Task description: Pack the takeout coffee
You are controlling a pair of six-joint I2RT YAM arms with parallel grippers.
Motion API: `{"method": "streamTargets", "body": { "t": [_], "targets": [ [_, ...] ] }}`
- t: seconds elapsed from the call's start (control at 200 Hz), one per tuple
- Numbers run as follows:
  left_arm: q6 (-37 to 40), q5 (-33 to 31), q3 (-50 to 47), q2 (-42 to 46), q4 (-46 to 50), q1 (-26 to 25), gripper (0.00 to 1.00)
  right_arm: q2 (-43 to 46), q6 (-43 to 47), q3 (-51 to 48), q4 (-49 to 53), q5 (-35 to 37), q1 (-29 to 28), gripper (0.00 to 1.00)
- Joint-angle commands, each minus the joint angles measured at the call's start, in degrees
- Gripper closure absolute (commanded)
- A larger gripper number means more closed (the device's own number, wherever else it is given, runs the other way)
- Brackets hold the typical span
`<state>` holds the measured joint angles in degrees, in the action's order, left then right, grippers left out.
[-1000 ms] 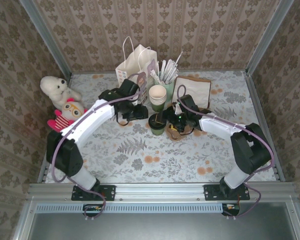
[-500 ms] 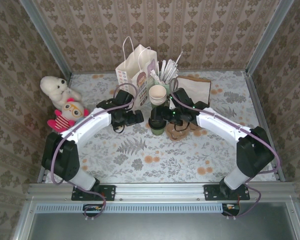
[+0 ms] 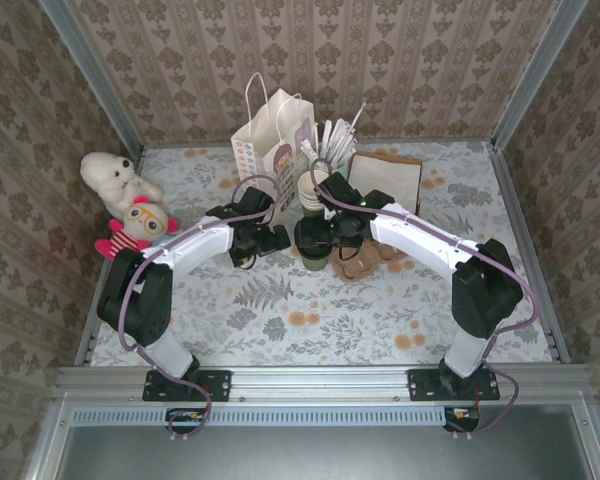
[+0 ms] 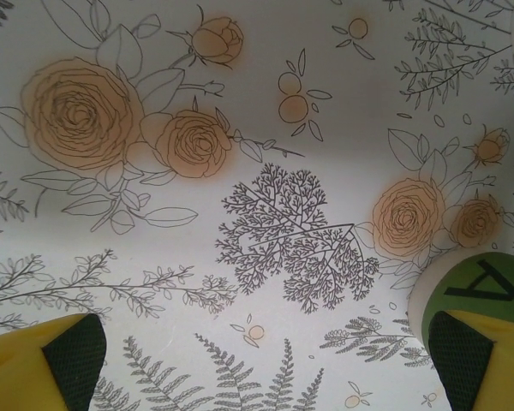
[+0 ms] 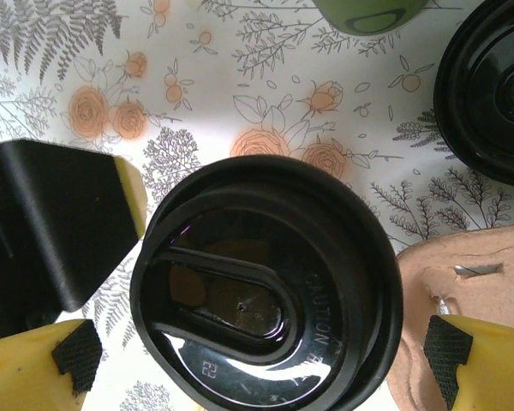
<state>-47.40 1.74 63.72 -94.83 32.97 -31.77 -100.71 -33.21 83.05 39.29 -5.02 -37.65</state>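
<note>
Takeout coffee [image 3: 314, 248] upright on the desk [image 3: 280, 320], centre, on the near side of the white paper bag [image 3: 270, 140], just left of the brown cup carrier [image 3: 365, 262]. Right end effector [image 5: 264, 355] over it, fingers wide apart either side of the black lid [image 5: 265, 291], no contact. Left end effector [image 4: 265, 351] spread wide just left of the coffee, holding nothing.

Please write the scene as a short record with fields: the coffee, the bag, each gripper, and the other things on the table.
coffee: takeout coffee, upright on the table, lidded, not yet in the bag
bag: white paper bag, standing at the back, behind the coffee
right arm: right gripper open, over the coffee, a finger on either side
left arm: left gripper open, over bare tablecloth
nearby: stack of cream cups; straw holder; cardboard carrier; plush toys
</note>
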Motion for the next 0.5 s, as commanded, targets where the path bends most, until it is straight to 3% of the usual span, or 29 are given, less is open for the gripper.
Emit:
{"method": "streamTargets", "body": {
  "t": [0.0,0.155,0.495],
  "targets": [
    [-1.1,0.5,-0.3,-0.5,-0.9,0.3,0.0,-1.8,1.4,2.7,4.4,2.4,-0.8,0.0],
    [-1.2,0.3,-0.7,-0.5,-1.0,0.4,0.0,-3.1,0.8,3.7,5.8,5.7,-1.3,0.01],
    [-1.3,2.0,-0.6,-1.8,-1.4,0.3,0.0,-6.9,0.0,3.0,6.3,6.2,-2.0,0.07]
  ]
}}
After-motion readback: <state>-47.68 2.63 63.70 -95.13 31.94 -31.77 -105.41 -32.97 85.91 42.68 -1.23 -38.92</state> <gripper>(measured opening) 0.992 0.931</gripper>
